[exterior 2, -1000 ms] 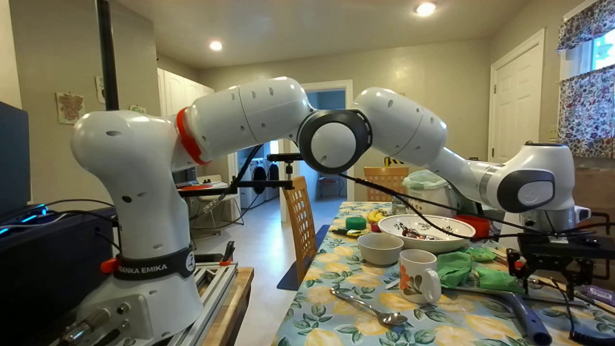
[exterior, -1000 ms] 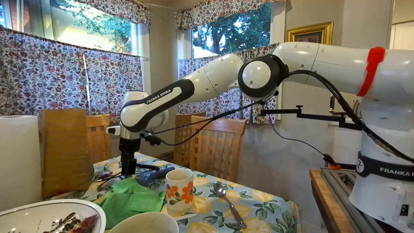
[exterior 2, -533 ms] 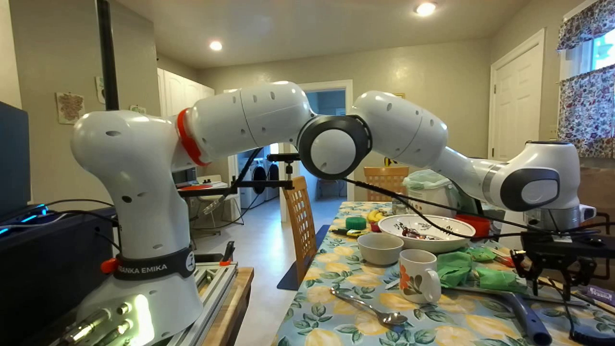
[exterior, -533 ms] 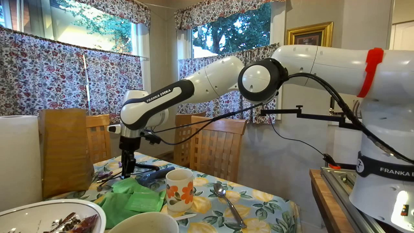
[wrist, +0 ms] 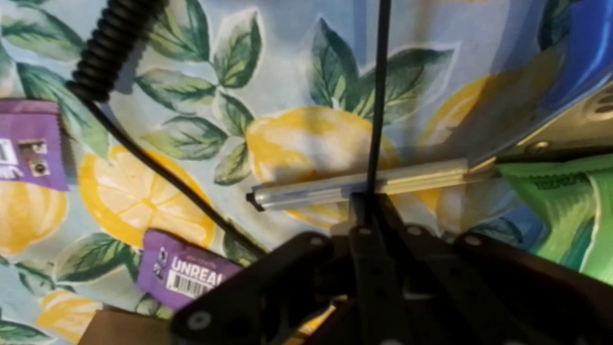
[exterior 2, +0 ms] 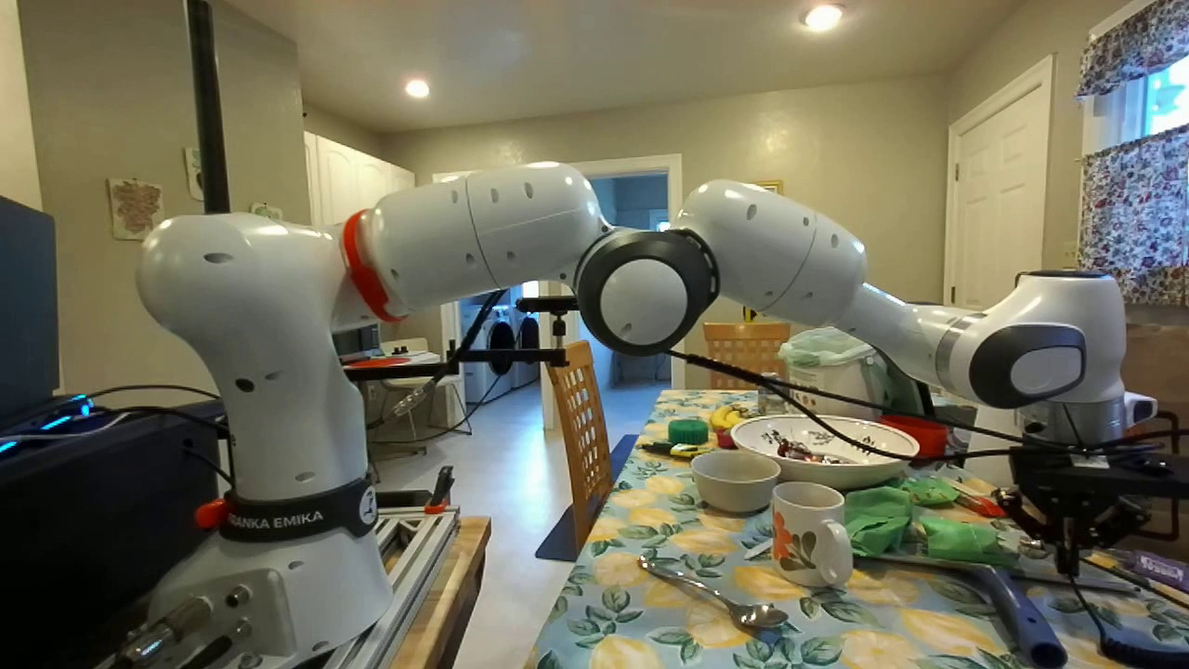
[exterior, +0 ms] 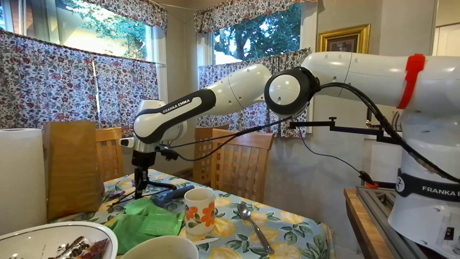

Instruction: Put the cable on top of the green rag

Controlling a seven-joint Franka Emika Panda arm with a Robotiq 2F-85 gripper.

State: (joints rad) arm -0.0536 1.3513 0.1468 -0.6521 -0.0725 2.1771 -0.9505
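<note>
In the wrist view, the thin black cable [wrist: 378,96] runs down between the fingertips of my gripper [wrist: 371,201], which is shut on it. Another stretch of black cord, ending in a coil [wrist: 115,52], lies to the left. An exterior view shows the cable [exterior 2: 1082,599] hanging from the gripper [exterior 2: 1068,562] towards a coiled part [exterior 2: 1147,650] on the table. The green rag [exterior: 124,230] lies rumpled on the tablecloth, partly under a green packet [exterior: 161,223]; the gripper [exterior: 138,196] is just beyond it. Green material [wrist: 570,206] also shows at the wrist view's right edge.
A pen-like clear tube [wrist: 311,194] lies below the fingertips. Purple wrappers [wrist: 191,270] are nearby. A blue-handled tool [exterior 2: 1022,613], a flowered mug [exterior 2: 808,534], a spoon [exterior 2: 715,599] and bowls [exterior 2: 734,481] stand around the rag. A brown paper bag [exterior: 72,169] rises beside the gripper.
The fingers, wide apart a second ago, have come together on the cable. The wrist has shifted slightly to the right in an exterior view, while the table items stay put.
</note>
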